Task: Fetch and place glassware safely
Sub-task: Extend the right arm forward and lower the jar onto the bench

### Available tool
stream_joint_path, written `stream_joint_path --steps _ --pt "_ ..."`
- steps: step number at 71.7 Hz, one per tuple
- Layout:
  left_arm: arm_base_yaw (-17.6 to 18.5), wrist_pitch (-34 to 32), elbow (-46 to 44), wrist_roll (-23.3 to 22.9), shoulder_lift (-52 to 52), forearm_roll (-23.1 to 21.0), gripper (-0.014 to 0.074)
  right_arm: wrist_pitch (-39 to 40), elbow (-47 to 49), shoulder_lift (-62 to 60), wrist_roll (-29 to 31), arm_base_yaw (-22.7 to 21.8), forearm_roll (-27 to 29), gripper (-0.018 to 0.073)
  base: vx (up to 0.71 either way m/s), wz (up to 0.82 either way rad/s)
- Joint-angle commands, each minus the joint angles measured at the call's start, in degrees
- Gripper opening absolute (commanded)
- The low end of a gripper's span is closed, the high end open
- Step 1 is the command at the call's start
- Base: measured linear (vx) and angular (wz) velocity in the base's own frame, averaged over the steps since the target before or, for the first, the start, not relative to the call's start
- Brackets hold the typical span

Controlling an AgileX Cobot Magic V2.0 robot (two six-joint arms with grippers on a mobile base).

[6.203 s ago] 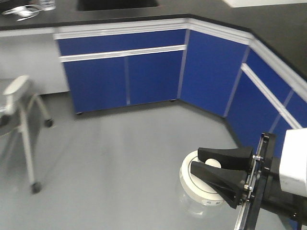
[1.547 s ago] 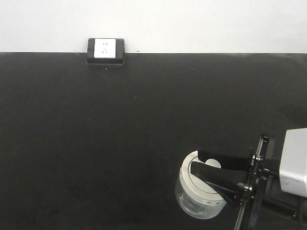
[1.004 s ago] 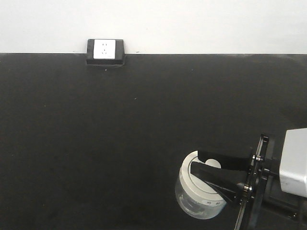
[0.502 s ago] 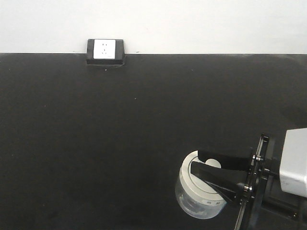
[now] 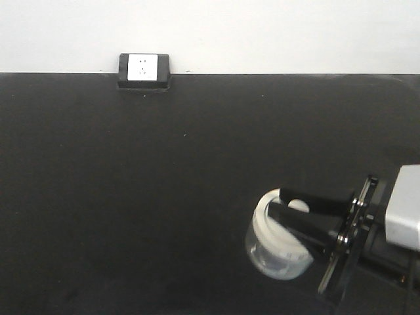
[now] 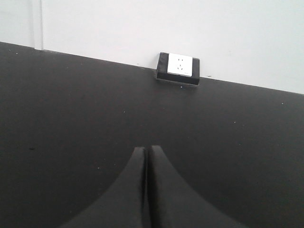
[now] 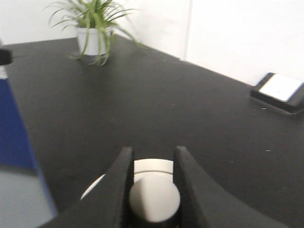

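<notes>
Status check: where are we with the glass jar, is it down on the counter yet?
Fetching looks done: the right gripper is shut on the knob of the jar, over the black countertop. In hand: placing. The jar looks tilted, and I cannot tell whether it touches the surface. Left to do: set it down level and release. The left gripper is shut and empty.

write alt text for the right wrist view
The right gripper is shut on the knob of the off-white jar lid, low in the frame, black counter beyond. A potted plant stands far back left; a socket box sits right, by the white wall.
</notes>
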State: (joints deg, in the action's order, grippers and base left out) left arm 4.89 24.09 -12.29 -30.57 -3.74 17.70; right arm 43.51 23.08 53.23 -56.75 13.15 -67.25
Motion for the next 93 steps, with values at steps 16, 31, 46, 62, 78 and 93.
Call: stream_joint_path --steps 16,31,46,62,78,93 --pt "0.0 -3.7 -1.5 -0.4 -0.6 0.2 -0.0007 -3.2 5.9 8.2 14.0 -0.3 18.8 -0.0001 0.00 0.00" --pt "0.0 -3.7 -1.5 -0.4 -0.6 0.2 -0.0007 -3.2 13.4 18.6 14.0 -0.3 18.7 -0.0001 0.00 0.00" --pt "0.0 -3.7 -1.5 -0.4 -0.6 0.2 -0.0007 -0.9 20.4 30.4 15.8 -0.3 18.7 0.0002 0.00 -0.01" --pt "0.0 -3.7 -1.5 -0.4 -0.6 0.2 -0.0007 5.8 27.6 42.1 20.4 -0.3 18.8 0.0010 0.00 -0.01" --pt "0.0 -3.7 -1.5 -0.4 -0.6 0.2 -0.0007 10.1 31.7 51.5 22.9 -0.3 18.7 0.0016 0.00 0.00" --pt "0.0 -3.7 -1.5 -0.4 -0.6 0.2 -0.0007 11.4 31.9 56.6 30.0 0.1 18.9 0.0027 0.00 0.00"
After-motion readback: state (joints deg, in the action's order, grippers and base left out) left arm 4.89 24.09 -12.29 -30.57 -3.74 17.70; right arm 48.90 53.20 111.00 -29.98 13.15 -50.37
